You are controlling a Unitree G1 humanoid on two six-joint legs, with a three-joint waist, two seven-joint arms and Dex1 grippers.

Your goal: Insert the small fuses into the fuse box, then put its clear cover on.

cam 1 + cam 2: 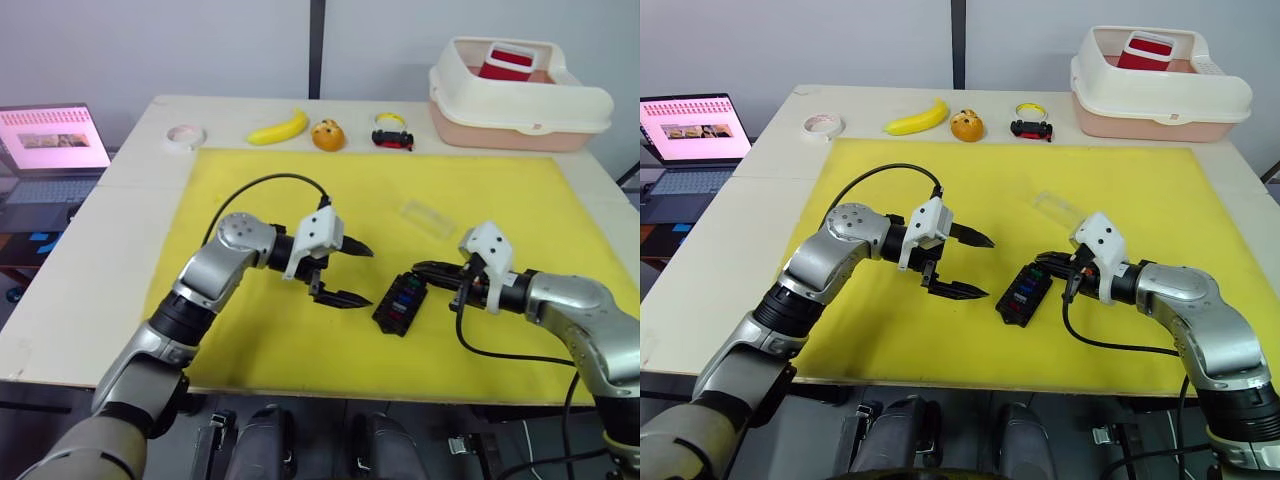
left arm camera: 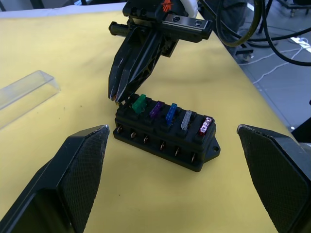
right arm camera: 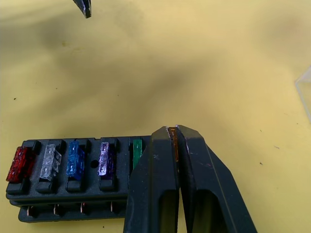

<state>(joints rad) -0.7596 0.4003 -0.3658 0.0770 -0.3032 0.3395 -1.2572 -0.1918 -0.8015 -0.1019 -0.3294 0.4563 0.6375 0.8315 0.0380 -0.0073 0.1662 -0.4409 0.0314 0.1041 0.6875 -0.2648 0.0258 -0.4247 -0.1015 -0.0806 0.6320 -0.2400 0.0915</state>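
The black fuse box lies on the yellow mat between my two grippers. Five small fuses stand in its slots: green, purple, blue, grey and red. My right gripper is shut on an orange-yellow fuse, with its tips over the box's end beside the green fuse. To the box's left my left gripper is open and holds nothing. The clear cover lies on the mat behind the box.
Along the table's far edge sit a tape roll, a banana, an orange fruit and a toy car. A cream-white bin stands at the far right. A laptop is off to the left.
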